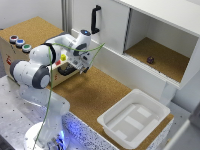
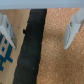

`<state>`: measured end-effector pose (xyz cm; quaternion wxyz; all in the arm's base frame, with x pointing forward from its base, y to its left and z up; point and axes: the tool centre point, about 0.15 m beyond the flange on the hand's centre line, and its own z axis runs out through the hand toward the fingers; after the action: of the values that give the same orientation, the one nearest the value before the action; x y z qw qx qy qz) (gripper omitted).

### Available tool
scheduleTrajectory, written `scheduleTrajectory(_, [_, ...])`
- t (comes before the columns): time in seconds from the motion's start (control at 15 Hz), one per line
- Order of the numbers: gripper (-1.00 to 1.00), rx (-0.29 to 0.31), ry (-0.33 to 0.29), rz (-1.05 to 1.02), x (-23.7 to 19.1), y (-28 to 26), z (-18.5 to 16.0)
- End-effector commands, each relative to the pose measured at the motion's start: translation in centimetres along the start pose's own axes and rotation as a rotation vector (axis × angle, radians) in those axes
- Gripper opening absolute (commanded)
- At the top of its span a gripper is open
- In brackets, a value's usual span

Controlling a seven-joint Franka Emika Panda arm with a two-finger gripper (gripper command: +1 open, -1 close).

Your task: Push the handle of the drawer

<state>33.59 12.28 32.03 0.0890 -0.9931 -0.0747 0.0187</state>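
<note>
Fingers (image 2: 71, 30) spread, holding nothing, above handle (image 2: 31, 47) (black bar) on drawer (image 1: 10, 52) front.

Lab: perforated optical bench (image 1: 12, 107), mock cabinet (image 1: 150, 30).

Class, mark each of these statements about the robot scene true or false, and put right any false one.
1. The gripper is open, its fingers apart. True.
2. The white bin on the cork surface holds a red ball. False: nothing shows inside it.
3. The white cabinet has a black upright handle on its door. True.
4. The gripper is shut on the handle of the drawer. False: in the wrist view the black bar lies between the open fingers, ungripped.
5. A small dark object sits in the open cabinet compartment. True.
</note>
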Motion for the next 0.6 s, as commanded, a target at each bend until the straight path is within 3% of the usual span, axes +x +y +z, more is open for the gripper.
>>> scheduleTrajectory(0.0, [1.0, -0.019, 0.014, 0.098, 0.87, -0.69, 1.89])
scheduleTrajectory(0.4, [1.0, 0.048, 0.01, 0.119, 1.04, -0.58, 2.09])
scheduleTrajectory(0.47, [-1.0, 0.053, 0.011, 0.116, 1.08, -0.4, 2.09])
scheduleTrajectory(0.53, [-1.0, 0.053, 0.01, 0.112, 1.1, -0.19, 2.13])
